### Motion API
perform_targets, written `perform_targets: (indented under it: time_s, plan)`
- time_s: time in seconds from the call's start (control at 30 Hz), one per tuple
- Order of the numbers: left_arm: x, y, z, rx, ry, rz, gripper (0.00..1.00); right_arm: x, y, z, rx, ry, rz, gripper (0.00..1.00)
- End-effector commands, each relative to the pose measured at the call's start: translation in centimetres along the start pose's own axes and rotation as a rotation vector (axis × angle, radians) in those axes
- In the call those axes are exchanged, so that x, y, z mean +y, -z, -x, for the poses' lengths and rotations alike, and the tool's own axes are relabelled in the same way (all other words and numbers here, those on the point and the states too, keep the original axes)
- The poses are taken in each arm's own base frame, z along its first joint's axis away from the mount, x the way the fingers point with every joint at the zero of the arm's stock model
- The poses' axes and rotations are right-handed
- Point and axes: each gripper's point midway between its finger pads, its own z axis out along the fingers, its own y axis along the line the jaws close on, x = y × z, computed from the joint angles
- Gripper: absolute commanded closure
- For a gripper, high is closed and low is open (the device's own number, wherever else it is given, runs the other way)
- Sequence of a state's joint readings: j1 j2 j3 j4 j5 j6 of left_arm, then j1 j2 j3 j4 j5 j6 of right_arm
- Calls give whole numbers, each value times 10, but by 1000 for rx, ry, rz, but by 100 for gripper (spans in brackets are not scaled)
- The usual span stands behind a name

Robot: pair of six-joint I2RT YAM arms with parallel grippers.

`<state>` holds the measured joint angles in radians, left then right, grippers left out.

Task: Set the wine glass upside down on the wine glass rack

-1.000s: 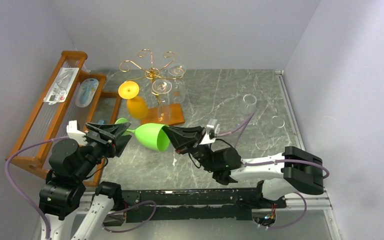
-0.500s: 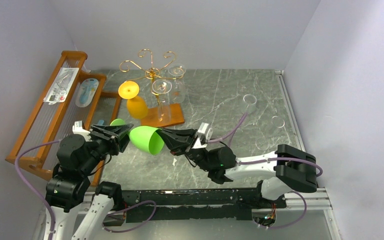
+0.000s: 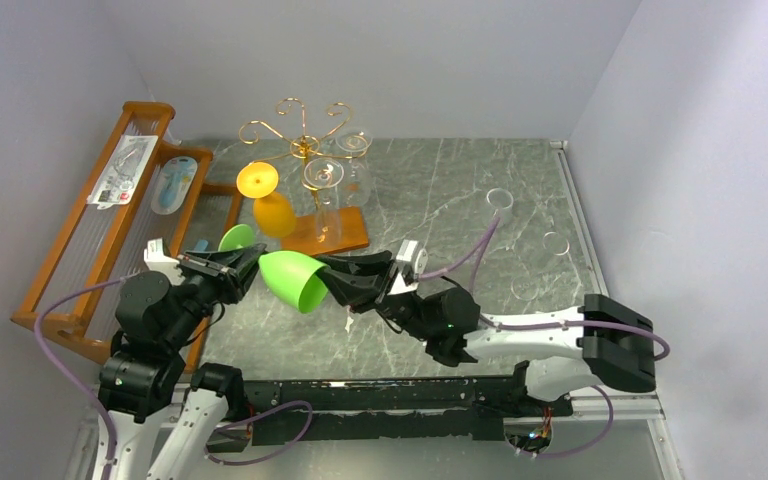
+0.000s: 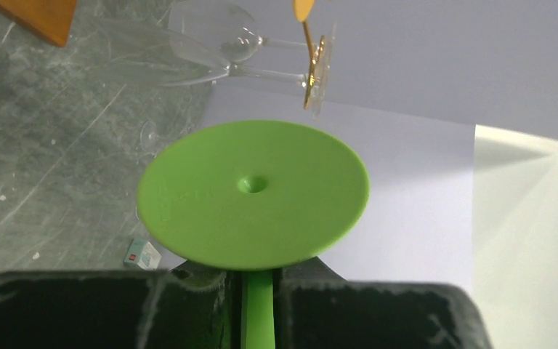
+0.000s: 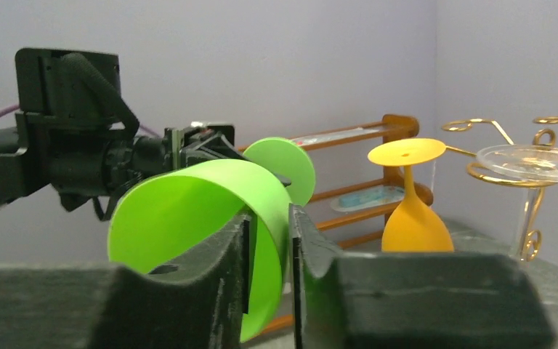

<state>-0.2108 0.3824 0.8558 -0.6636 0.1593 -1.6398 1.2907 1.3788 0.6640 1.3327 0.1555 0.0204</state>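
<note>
Grey marbled surface [image 3: 440, 200], pale walls closing it in on three sides. Two robot arms are sharing a green wine glass [image 3: 295, 280], holding it in the air just in front of the wine glass rack [image 3: 300, 135], near its wooden base.

The left pincer [image 3: 232, 262] is closing on the thin stem just behind the round foot. The right pincer [image 3: 345, 283] is letting go of the wall of the bowl at its rim, one finger inside and one outside.

The glass is lying almost on its side. Its long axis is running roughly level, with the foot pointing toward the left arm and slightly away, and the open mouth facing the right arm. It is neither upright nor inverted yet.

An orange glass [image 3: 272, 212] and two clear glasses [image 3: 325, 190] are already hanging mouth-down from the gold scroll arms.

As I judge it, the task is about halfway. The pick-up is done. Turning the foot upward, lifting, and sliding the stem into a free scroll arm are all remaining.
</note>
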Motion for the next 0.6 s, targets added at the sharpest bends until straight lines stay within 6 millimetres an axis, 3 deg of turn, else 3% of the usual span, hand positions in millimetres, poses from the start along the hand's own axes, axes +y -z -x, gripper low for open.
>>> perform_targets:
  time_s: [0.0, 0.27, 0.4, 0.57]
  plan:
    - [-23, 8, 0, -18, -135, -125, 95, 18, 6, -15, 147, -64, 57, 67]
    - [-42, 16, 11, -110, -509, -206, 95, -10, 36, -32, 431, -33, -11, 47]
    - [-51, 9, 8, -94, -725, -227, 95, -7, 51, -19, 518, -82, 55, 36]
    - [-56, 4, 10, -107, -1111, -272, 95, 8, 39, 11, 592, -183, 77, 34]
